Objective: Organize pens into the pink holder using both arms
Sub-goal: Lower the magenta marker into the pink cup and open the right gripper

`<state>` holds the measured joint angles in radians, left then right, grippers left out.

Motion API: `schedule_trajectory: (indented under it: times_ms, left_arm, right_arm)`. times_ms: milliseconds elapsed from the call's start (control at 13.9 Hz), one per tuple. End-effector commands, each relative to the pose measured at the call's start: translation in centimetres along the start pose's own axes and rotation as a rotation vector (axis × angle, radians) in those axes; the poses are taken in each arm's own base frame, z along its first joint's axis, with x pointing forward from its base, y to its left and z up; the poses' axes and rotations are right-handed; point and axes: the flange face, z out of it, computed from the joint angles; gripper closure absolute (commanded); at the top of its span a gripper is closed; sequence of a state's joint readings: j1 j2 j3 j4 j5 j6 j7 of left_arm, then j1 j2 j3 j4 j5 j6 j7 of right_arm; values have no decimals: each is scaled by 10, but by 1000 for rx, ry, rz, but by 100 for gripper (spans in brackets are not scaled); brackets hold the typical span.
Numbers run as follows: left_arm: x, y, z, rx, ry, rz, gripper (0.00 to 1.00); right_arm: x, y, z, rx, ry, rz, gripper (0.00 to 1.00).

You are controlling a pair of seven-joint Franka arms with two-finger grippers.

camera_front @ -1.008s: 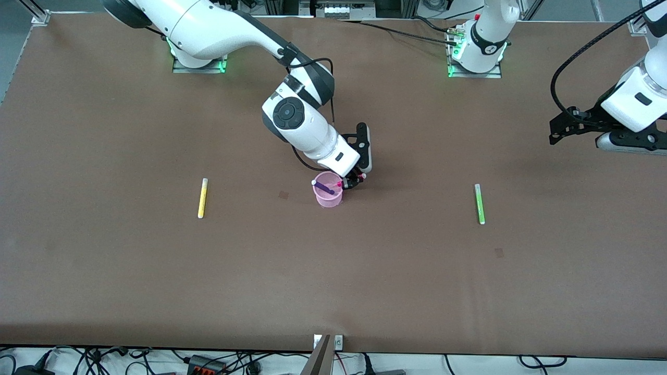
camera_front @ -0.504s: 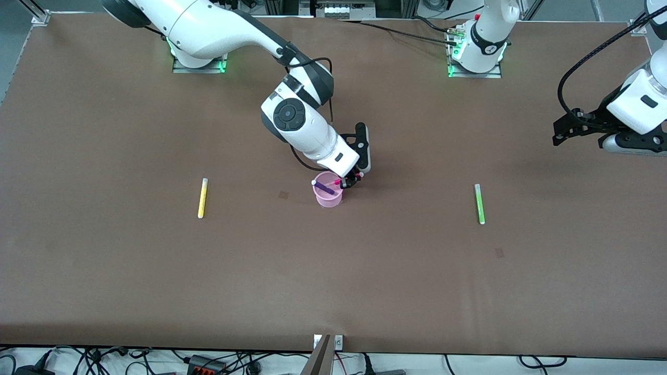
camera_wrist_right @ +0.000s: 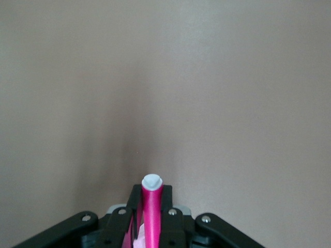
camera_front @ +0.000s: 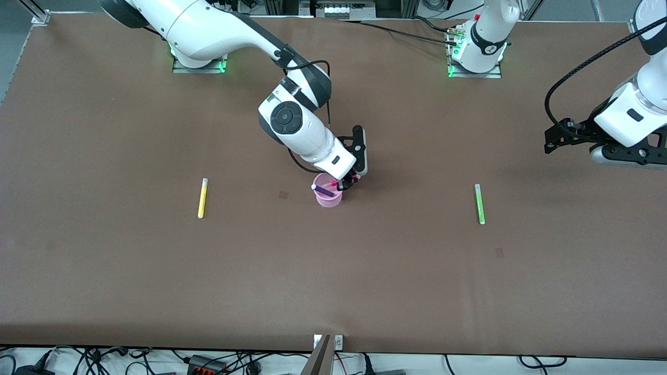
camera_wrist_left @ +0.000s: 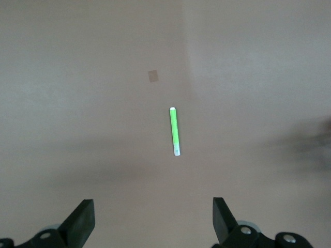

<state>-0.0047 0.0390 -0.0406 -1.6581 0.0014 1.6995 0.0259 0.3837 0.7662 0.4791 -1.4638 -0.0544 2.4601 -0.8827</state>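
My right gripper [camera_front: 348,182] pinching magenta pen [camera_wrist_right: 152,209] over pink cup [camera_front: 328,198], purple pen [camera_front: 324,190] inside. Am centring tip over rim before releasing. Left gripper [camera_wrist_left: 152,222] wide, waiting above green pen [camera_wrist_left: 175,131]; yellow pen [camera_front: 202,198] lying twd right arm's end.

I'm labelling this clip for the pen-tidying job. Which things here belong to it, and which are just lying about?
Job:
pink holder, purple pen in it
magenta pen, held by the right gripper over the holder
yellow pen
green pen
left gripper, open, waiting

Lying about:
small square marks on the table
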Motion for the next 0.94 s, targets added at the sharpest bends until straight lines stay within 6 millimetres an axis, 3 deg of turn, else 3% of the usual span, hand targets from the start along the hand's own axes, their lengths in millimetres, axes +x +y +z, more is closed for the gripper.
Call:
schedule_trajectory:
  times_ms: [0,360,864]
  left_arm:
    - [1,-1,-6,-7,-11,-9,0]
    - [-2,-7,-22,-5,-10,-19,0]
    - [-6,-8,-22,-7,-44,-21,0]
  right_arm:
    - [-4,-2,-1,6,-12,-17,100]
    - [-11,2,0,6,-16,-9,100]
    - [-20,0,8,19,-25,5,93]
